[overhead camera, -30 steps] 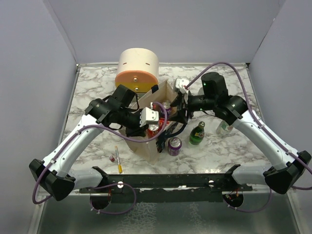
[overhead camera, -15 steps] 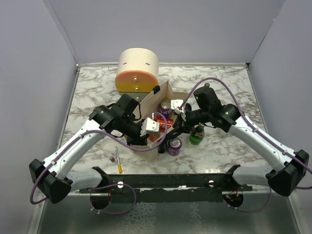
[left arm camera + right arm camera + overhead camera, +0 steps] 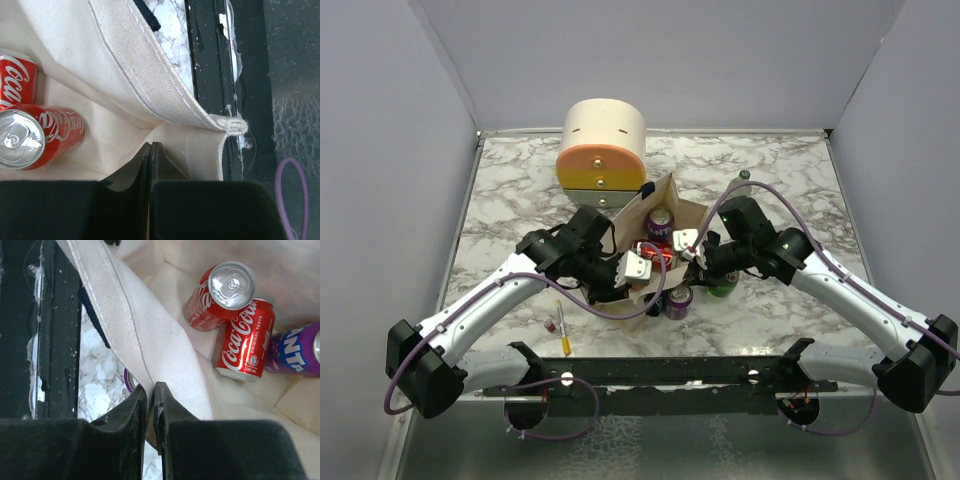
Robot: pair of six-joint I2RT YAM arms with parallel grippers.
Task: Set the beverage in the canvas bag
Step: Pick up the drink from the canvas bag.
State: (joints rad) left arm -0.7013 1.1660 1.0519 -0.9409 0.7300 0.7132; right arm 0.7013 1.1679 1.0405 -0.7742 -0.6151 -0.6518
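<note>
We see two robot arms meeting over a beige canvas bag (image 3: 665, 200) that stands open on a marble table (image 3: 510, 200), in front of a rounded cream-and-orange drawer box (image 3: 603, 140). The left gripper (image 3: 150, 148) has its jaws pressed together on a fold of the bag's cloth near the rim. The right gripper (image 3: 150, 388) is closed to a narrow slit on the stitched hem of the opposite side. Together they hold the mouth open.

Inside, lying on the cloth floor, are two red Coca-Cola cans (image 3: 245, 340) and a purple Fanta can (image 3: 295, 350). Outside, a second purple can (image 3: 678, 299) stands on the marble just beside the bag's near wall, and a green bottle (image 3: 724, 284) stands next to it, partly under the right arm.

Neither of these two drinks is in a gripper. Both sit below and to the near side of the right gripper, outside the hem it pinches; the left gripper is across the bag from them.

We judge the main risk to be that both grippers are occupied. To pick up a drink, one must let go, and the soft rim may then slump and close the opening. Pulling the hem sideways could also drag the bag into the purple can outside it and topple it, or the right arm could knock the bottle as it lowers.
</note>
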